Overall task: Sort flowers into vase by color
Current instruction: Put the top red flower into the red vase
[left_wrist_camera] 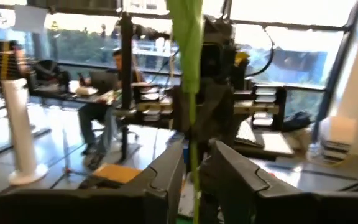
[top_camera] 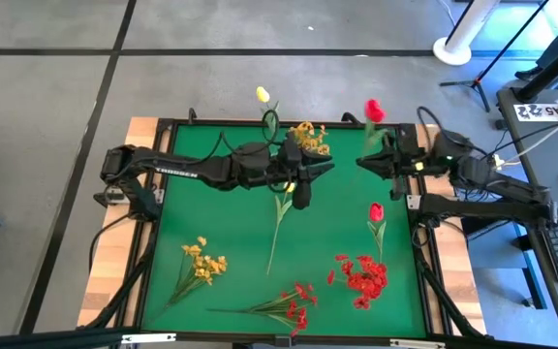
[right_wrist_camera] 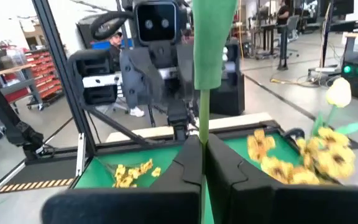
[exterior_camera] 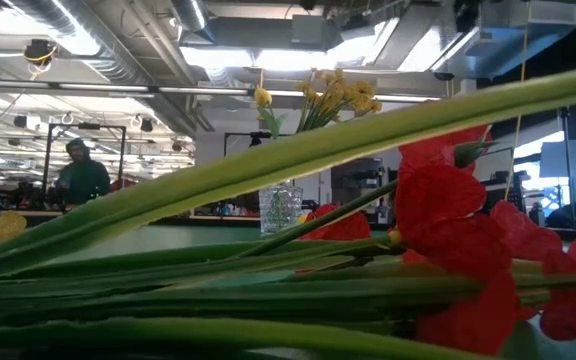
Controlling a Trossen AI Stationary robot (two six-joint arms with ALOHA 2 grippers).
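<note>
Green table (top_camera: pixel 231 281): one yellow spray (top_camera: pixel 200 260), two red sprays (top_camera: pixel 361 276), a red tulip (top_camera: pixel 377 212) and a long stem (top_camera: pixel 278 225) lying flat.
Left gripper (top_camera: pixel 325 167): mid-table by the vase (exterior_camera: pixel 280 208); fingers (left_wrist_camera: pixel 166 171) parted around a green stem (left_wrist_camera: pixel 192 124).
Right gripper (top_camera: pixel 364 161): far right side, clenched on the stem (right_wrist_camera: pixel 202 99) of a raised red tulip (top_camera: pixel 374 110).
Vase: yellow tulip (top_camera: pixel 263 94), yellow spray (top_camera: pixel 308 138).

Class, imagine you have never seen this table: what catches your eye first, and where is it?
At the green mat's far edge, the right gripper pinches a red tulip upright by its stem. Beside it, yellow flowers already stand in a vase. Red sprays and a yellow spray lie loose nearer the front.
</note>
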